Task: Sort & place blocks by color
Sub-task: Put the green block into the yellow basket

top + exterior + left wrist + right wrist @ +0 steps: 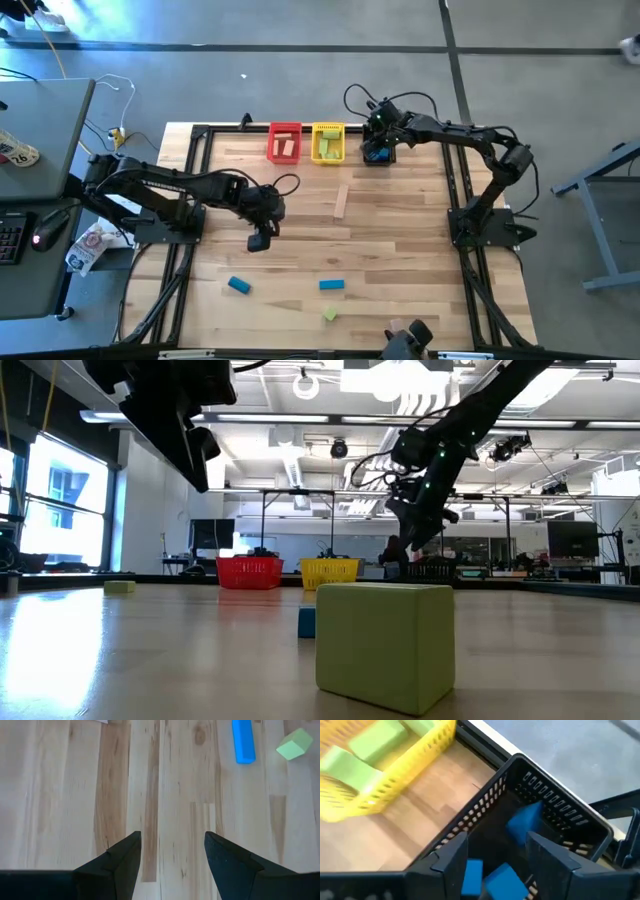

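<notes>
My left gripper hangs open above the bare wood left of the table's middle; in its wrist view a blue bar and a light green cube lie ahead of the fingers. On the near part of the table rest two blue blocks and the green cube. A pale wood bar lies flat near the middle. My right gripper is open over the black bin at the far edge. Blue blocks lie in that bin.
The red bin with wood blocks and the yellow bin with green blocks stand left of the black bin along the far edge. A black frame runs round the table. Open wood lies between the bins and the near blocks.
</notes>
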Robot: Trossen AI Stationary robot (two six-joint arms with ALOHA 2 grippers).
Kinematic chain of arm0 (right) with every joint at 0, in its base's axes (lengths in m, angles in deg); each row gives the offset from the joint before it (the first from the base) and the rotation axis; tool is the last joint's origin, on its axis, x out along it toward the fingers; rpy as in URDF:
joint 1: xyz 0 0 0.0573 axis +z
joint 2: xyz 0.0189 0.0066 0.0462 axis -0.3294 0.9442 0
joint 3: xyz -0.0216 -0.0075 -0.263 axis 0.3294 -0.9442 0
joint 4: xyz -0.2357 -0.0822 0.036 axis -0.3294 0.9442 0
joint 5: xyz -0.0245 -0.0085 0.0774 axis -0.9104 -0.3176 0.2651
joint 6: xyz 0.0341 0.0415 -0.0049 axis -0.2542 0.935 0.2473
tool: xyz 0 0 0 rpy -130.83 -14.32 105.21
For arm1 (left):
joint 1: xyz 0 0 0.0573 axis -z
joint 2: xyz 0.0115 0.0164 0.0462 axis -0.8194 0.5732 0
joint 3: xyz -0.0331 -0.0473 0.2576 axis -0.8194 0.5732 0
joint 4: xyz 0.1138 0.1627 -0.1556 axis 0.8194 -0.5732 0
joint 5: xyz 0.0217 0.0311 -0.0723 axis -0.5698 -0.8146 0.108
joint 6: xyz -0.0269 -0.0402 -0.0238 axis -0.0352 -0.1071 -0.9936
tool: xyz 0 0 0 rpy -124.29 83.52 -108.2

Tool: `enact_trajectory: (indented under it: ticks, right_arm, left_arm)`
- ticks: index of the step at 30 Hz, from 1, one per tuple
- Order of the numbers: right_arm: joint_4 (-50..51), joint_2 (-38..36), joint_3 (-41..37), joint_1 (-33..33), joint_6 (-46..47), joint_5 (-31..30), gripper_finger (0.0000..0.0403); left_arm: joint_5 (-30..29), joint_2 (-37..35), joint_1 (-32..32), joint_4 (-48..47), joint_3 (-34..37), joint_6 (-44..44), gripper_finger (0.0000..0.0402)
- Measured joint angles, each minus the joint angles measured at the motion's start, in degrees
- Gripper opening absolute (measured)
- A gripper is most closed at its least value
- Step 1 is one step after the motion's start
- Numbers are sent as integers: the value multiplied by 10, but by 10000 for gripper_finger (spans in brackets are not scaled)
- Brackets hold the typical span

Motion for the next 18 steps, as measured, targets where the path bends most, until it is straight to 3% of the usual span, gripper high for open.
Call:
enact_trajectory:
  ticks: [8,18]
  right_arm:
    - [56,-81,0,41,34,92,193]
    - [108,-125,0,227,37,130,193]
  left_arm:
    - [-9,0,0,0,0,-5,202]
    - [-37,0,0,1,0,-37,202]
